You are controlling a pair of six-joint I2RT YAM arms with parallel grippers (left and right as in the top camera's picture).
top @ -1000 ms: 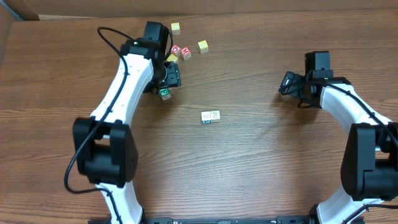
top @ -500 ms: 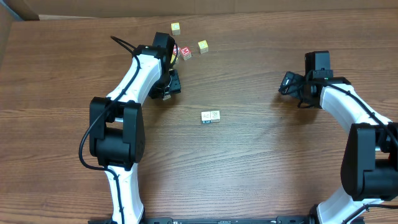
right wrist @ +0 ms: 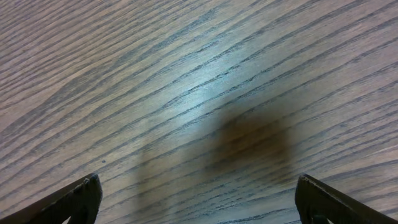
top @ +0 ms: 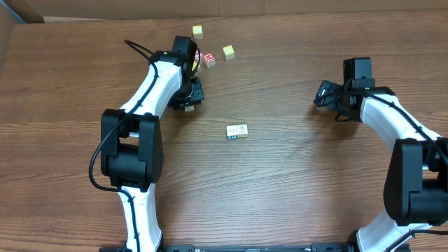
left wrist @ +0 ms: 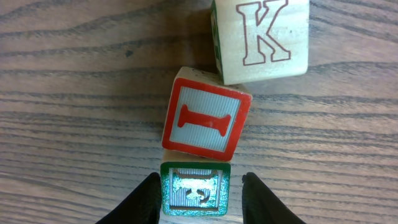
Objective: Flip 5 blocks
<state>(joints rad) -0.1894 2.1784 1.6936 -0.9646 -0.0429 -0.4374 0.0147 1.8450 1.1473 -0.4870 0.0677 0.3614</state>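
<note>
In the left wrist view a green-bordered block (left wrist: 196,190) sits between the fingers of my left gripper (left wrist: 200,180). The left finger is against its side, and the right finger (left wrist: 258,196) stands a small gap away. A red-bordered I block (left wrist: 205,121) touches it just beyond, and a whitish K block (left wrist: 261,37) lies past that. Overhead, the left gripper (top: 190,98) hangs over this cluster at the back left. Two whitish blocks (top: 236,131) lie side by side mid-table. My right gripper (top: 320,94) is open over bare wood, its jaws (right wrist: 199,193) holding nothing.
Two yellow cubes (top: 198,31) (top: 229,51) and a red cube (top: 209,59) lie at the back, just beyond the left arm. The table's far edge (top: 140,17) runs close behind them.
The left arm lowered over the green block, with its jaws narrowing around the block. The right arm has not moved.
</note>
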